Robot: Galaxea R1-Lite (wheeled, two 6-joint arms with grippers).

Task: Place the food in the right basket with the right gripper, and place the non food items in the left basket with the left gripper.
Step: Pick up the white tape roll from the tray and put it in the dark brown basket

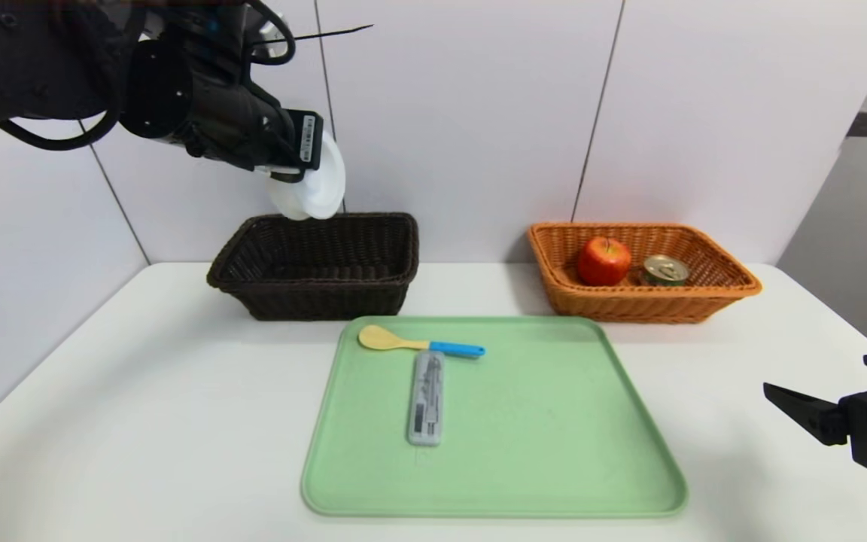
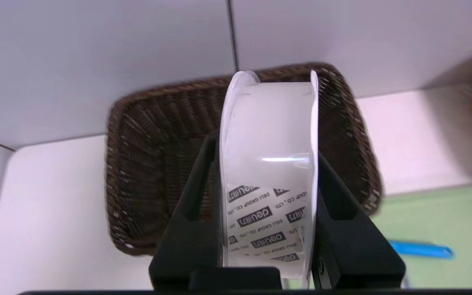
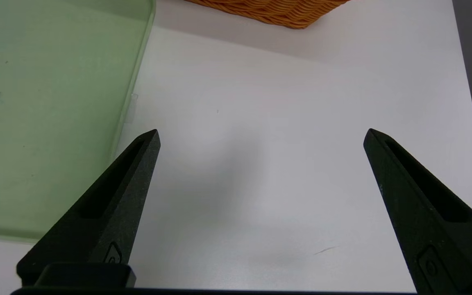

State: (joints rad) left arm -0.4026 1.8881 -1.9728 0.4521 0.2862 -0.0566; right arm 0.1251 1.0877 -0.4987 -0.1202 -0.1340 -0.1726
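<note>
White table [image 1: 102, 421], pale panelled walls [image 1: 463, 113], dark seams

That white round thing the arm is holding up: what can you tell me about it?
The white roll looks like a reel of tape: a wide translucent band between two thin white plastic rims, with printed backing paper reading "deli group" showing lower down. It stands on edge, clamped by its flat sides in the jaws of the left gripper, held in the air above the dark brown basket without touching it.

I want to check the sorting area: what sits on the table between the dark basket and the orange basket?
Nothing: in the head view, only bare white table separates the dark basket from the orange basket. The green tray lies nearer the robot.
</note>
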